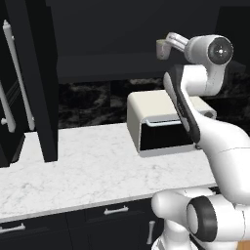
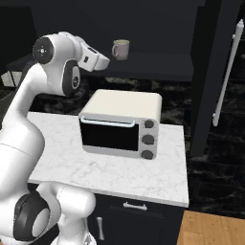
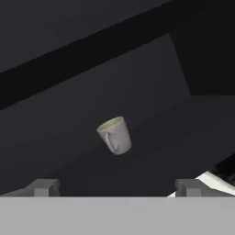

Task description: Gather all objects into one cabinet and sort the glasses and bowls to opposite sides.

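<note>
Fingers (image 3: 41, 187) apart, mug (image 3: 114, 135) seemingly on shelf (image 3: 151, 151)

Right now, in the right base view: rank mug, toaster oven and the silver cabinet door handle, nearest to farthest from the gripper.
1. Mug: on the dark cabinet shelf, just ahead of the gripper.
2. Toaster oven: on the marble counter, below the gripper.
3. Silver door handle: on the open cabinet door, far to the picture's right.

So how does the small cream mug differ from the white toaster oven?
The small cream mug stands high on the dark cabinet shelf; the white toaster oven sits lower, on the marble counter. The mug is round and far smaller; the oven is boxy with knobs. Both are pale and upright.
</note>
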